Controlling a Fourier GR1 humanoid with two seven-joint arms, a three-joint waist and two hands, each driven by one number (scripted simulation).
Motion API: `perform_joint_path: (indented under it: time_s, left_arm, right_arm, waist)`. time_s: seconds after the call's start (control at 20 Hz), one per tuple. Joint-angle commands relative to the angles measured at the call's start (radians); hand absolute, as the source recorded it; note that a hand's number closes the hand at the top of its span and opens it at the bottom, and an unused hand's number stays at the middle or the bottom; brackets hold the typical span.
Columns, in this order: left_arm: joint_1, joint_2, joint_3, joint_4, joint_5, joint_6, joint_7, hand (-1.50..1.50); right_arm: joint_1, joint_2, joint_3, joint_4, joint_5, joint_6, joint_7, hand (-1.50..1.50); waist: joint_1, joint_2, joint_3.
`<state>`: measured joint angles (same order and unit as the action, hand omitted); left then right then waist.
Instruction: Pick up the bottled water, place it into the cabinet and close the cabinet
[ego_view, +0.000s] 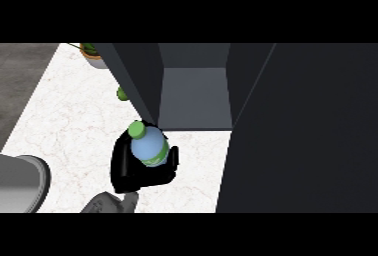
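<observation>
The bottled water (150, 145) has a pale blue body, a green cap and a green label. It leans with its cap toward the cabinet, just in front of the cabinet's lower left corner. My left hand (133, 172) is shut on it, fingers curled round its lower half, which hides the base. The dark cabinet (196, 95) stands open, showing a grey inner floor. Its wide door (303, 130) swings out along the right side. A grey forearm (18, 182) shows at the lower left, with the left hand visible.
A potted plant (92, 52) stands at the back left of the white marble counter (66, 115). A small green object (122, 93) peeks out beside the cabinet's left wall. The counter ends at a grey floor on the far left.
</observation>
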<state>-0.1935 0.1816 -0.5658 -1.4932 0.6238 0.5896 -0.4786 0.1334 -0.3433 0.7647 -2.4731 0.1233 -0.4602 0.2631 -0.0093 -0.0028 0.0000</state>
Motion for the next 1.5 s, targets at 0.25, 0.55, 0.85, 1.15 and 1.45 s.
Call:
perform_joint_path:
  time_s: [0.25, 0.55, 0.85, 1.15, 1.45]
  left_arm:
    - [-0.246, -0.077, 0.054, 0.054, -0.116, 0.145, 0.172, 1.50]
    - [-0.313, -0.102, 0.086, 0.177, -0.190, 0.160, 0.210, 1.50]
    - [-0.502, -0.114, 0.168, 0.307, -0.228, 0.151, 0.311, 1.50]
    - [-0.626, -0.118, 0.251, 0.586, -0.262, 0.102, 0.258, 1.50]
    - [-0.704, -0.157, 0.323, 0.777, -0.274, 0.102, 0.188, 1.50]
  right_arm:
    - [0.025, -0.040, 0.005, -0.117, 0.073, 0.003, 0.043, -1.50]
    - [0.065, -0.041, 0.042, -0.103, 0.065, -0.008, -0.012, -1.50]
    - [0.030, -0.013, 0.028, -0.063, 0.056, -0.010, -0.001, -1.50]
    - [0.120, -0.090, 0.014, -0.118, 0.013, 0.007, -0.085, -1.50]
    - [0.055, -0.077, -0.032, -0.122, -0.010, 0.005, 0.001, -1.50]
  waist:
    - [-0.004, 0.000, 0.000]
    - [-0.004, 0.000, 0.000]
    - [-0.003, 0.001, 0.000]
    - [-0.018, 0.004, 0.000]
    - [-0.014, 0.006, 0.000]
